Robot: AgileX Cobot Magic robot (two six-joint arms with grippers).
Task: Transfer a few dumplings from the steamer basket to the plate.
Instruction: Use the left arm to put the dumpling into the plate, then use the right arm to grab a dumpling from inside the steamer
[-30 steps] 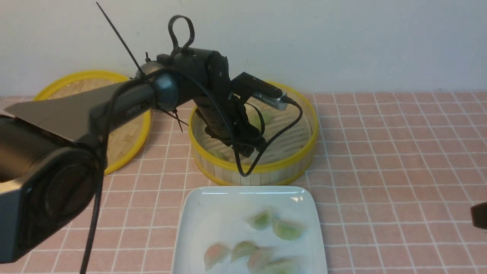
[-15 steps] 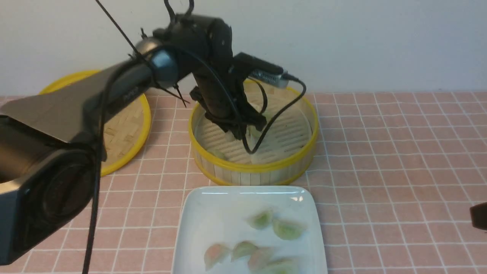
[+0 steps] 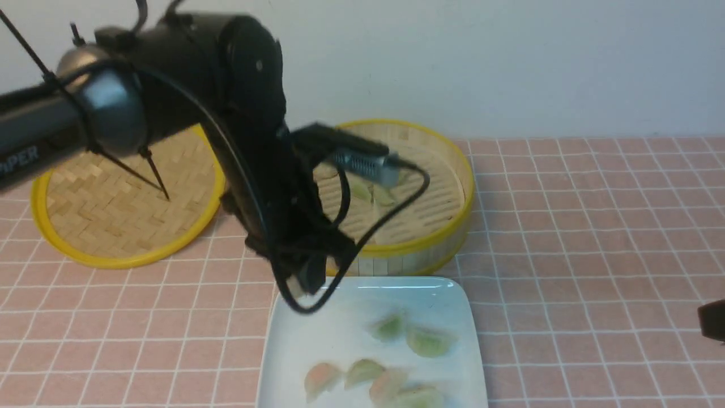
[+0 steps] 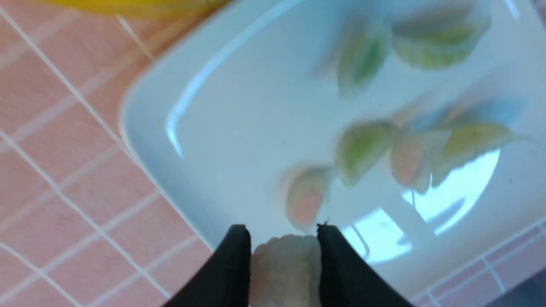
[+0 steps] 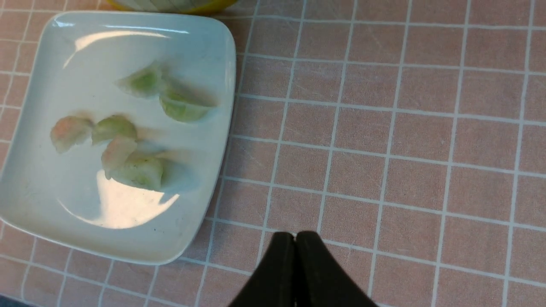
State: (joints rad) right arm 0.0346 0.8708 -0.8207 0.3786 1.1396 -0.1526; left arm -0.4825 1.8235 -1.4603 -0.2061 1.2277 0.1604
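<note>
My left gripper hangs above the far left corner of the white plate. In the left wrist view the gripper is shut on a whitish dumpling held above the plate. Several green and pinkish dumplings lie on the plate; they also show in the left wrist view and the right wrist view. The steamer basket stands behind the plate with a few dumplings inside. My right gripper is shut and empty over the tablecloth, right of the plate.
A flat woven bamboo lid with a yellow rim lies at the back left. The pink tiled tablecloth covers the table. A white wall stands behind. My right arm shows only as a dark tip at the right edge.
My left gripper has lifted out of the steamer basket with a dumpling and moved toward me to the plate's far left corner. The right arm has not moved.
</note>
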